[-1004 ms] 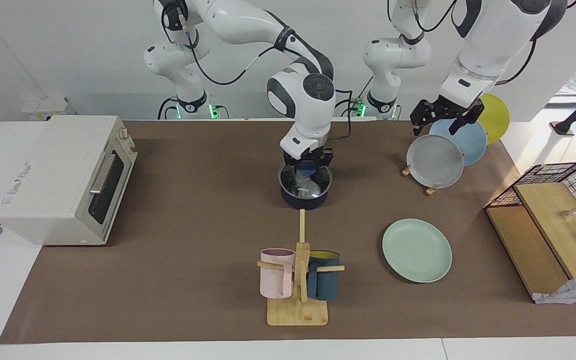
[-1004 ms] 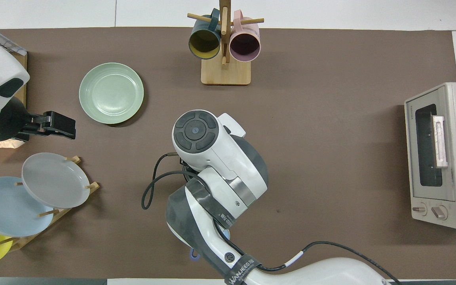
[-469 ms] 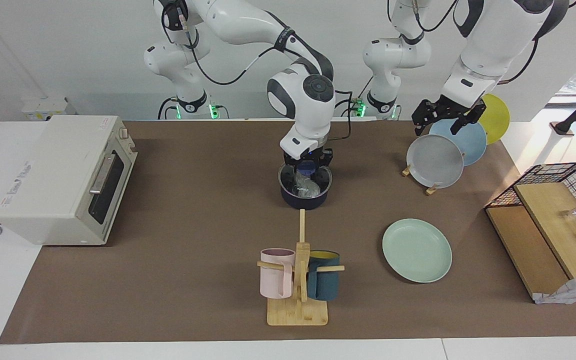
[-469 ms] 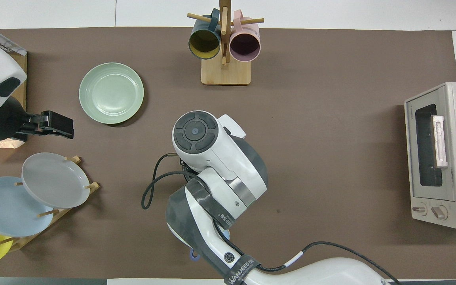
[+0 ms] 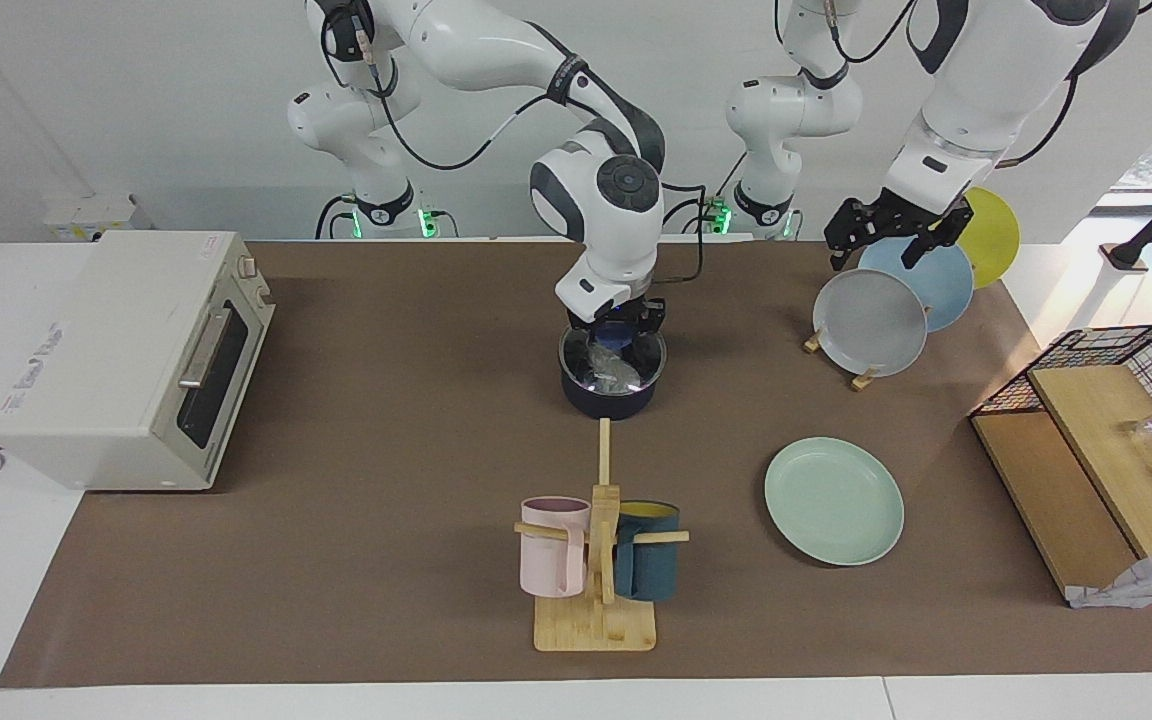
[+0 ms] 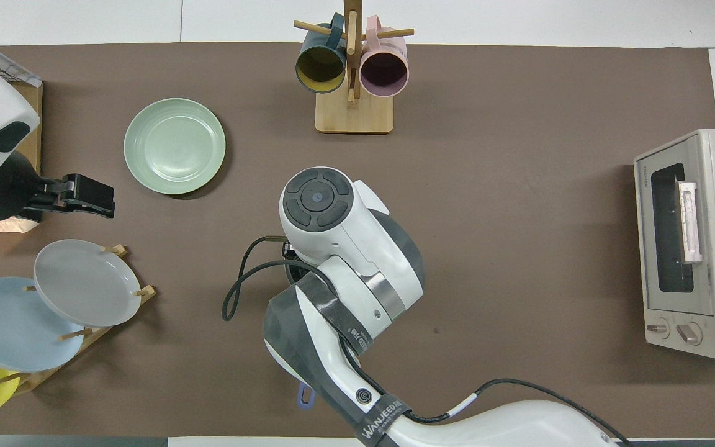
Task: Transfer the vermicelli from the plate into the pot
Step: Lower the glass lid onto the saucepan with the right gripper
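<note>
The vermicelli [image 5: 610,371] lies inside the dark navy pot [image 5: 608,400], mid-table and nearer to the robots than the mug stand. My right gripper [image 5: 620,338] is just over the pot's mouth, holding the vermicelli. In the overhead view the right arm hides the pot; only its blue handle tip [image 6: 304,397] shows. The mint-green plate [image 5: 834,500] lies bare toward the left arm's end; it also shows in the overhead view [image 6: 174,146]. My left gripper [image 5: 881,240] waits open in the air over the plate rack, and shows in the overhead view [image 6: 92,198].
A rack with grey [image 5: 869,322], light-blue and yellow upright plates stands near the left arm's base. A wooden mug stand [image 5: 596,560] with a pink and a teal mug is farther from the robots than the pot. A toaster oven [image 5: 126,355] and a wire basket [image 5: 1106,440] stand at the table's ends.
My right gripper has barely shifted over the pot, still holding the vermicelli in it. The left gripper has barely shifted.
</note>
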`<state>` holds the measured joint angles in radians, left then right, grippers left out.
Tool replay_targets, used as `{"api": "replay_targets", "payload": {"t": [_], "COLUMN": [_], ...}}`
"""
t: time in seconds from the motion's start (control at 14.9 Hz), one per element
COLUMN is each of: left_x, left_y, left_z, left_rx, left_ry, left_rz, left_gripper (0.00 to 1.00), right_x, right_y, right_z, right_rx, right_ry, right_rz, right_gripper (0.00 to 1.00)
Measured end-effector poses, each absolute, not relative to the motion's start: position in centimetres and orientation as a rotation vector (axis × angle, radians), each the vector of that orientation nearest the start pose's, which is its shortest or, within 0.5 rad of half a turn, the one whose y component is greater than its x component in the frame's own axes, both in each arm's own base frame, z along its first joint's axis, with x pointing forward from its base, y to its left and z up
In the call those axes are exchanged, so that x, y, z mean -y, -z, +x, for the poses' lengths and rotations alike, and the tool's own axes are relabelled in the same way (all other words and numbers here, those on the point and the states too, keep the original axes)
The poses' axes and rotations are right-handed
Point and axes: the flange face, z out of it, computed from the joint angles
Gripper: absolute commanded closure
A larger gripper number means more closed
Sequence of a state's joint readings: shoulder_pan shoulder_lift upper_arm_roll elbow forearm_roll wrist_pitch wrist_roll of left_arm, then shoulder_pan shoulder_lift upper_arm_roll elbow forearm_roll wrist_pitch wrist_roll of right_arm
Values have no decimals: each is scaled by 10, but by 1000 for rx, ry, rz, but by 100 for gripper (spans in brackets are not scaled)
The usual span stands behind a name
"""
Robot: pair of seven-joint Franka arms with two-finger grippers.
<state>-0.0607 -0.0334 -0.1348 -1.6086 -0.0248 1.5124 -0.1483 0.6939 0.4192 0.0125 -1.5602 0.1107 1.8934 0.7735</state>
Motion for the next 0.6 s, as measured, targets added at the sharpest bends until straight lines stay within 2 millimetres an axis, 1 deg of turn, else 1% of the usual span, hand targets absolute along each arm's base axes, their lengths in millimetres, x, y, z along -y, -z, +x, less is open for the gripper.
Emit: {"api": "replay_targets", "payload": {"t": [0.07, 0.13, 0.33, 0.47, 0.6], "left_x": [108, 108, 107, 104, 102], "left_y": [-620, -620, -620, -620, -620], "left_z": [526, 526, 527, 527, 527], "left_rx": [-75, -75, -70, -63, -57], "left_ry": [-103, -103, -103, -102, -102], "left_rz": [-3148, -3148, -3148, -3149, -3149], "left_gripper": [0, 0, 0, 0, 0], "right_x": [-439, -439, -441, -439, -431], "right_y": [-398, -397, -398, -400, -411], "right_z": [503, 503, 503, 507, 515], "right_rx": [-168, -168, -164, -147, -153], "right_ry": [-213, -212, -197, -149, -94], "right_rz": [-3108, -3107, -3103, -3123, -3130], "right_gripper": [31, 0, 0, 0, 0]}}
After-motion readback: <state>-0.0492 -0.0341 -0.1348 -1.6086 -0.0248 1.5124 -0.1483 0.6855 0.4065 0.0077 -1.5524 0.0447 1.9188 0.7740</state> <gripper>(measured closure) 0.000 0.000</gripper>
